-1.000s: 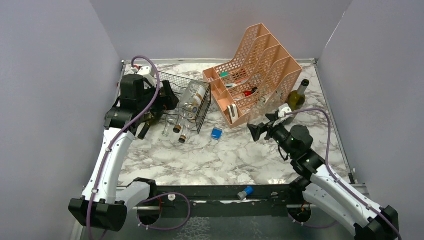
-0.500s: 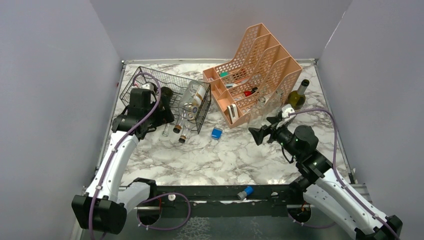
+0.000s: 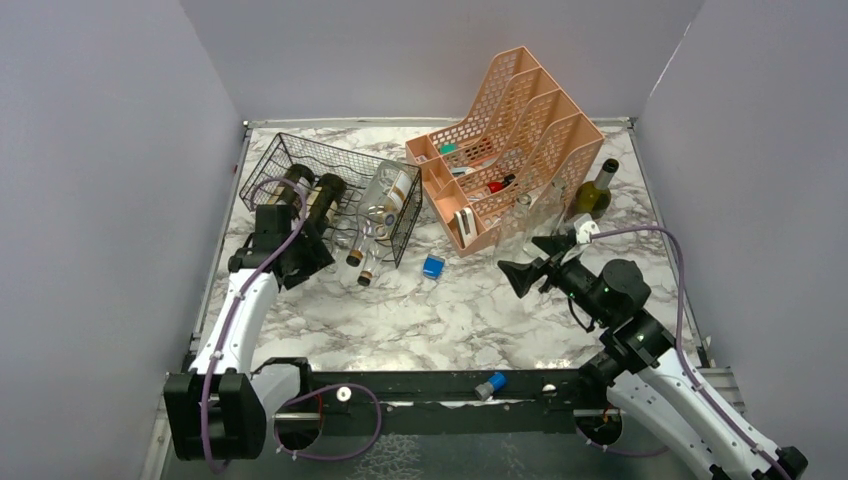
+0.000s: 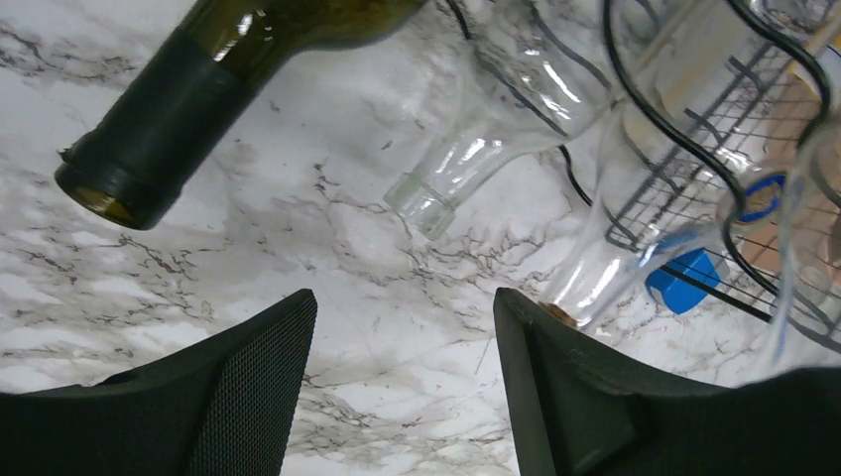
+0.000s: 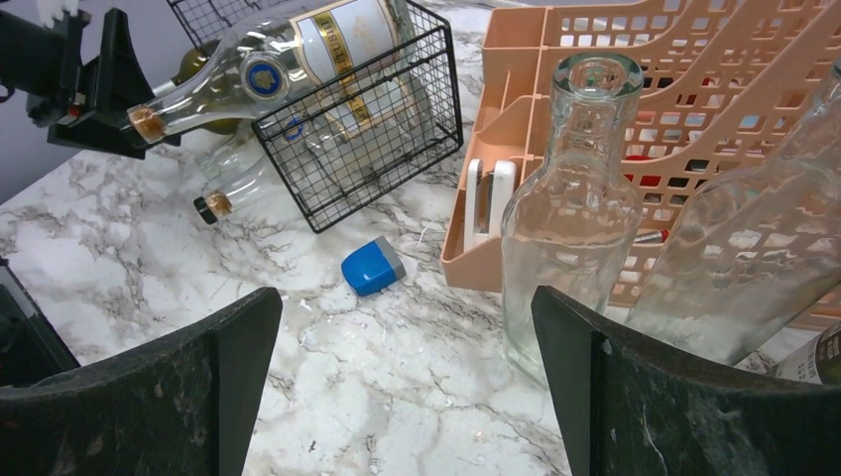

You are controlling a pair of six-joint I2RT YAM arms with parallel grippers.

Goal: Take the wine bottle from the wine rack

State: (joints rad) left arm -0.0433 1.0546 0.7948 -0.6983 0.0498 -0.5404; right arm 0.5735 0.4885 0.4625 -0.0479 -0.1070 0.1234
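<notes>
The black wire wine rack (image 3: 330, 185) stands at the back left with several bottles lying in it, necks poking out toward me. A dark green wine bottle (image 4: 169, 129) shows its neck in the left wrist view, with two clear bottle necks (image 4: 446, 188) beside it. My left gripper (image 4: 402, 297) hovers open over bare marble just below these necks, touching none of them. A labelled clear bottle (image 5: 298, 50) lies on the rack's top. My right gripper (image 5: 405, 297) stands open above the table at centre right, nothing between its fingers.
A peach perforated file organizer (image 3: 510, 140) sits right of the rack. Clear glass bottles (image 5: 570, 208) stand against its front, close to my right gripper. A small blue object (image 3: 433, 266) lies on the marble. Another green bottle (image 3: 597, 190) stands at the far right.
My left arm has come down and back from over the rack to the bottle necks at its front, and its jaws have narrowed somewhat. The right arm drifted slightly up and toward the front.
</notes>
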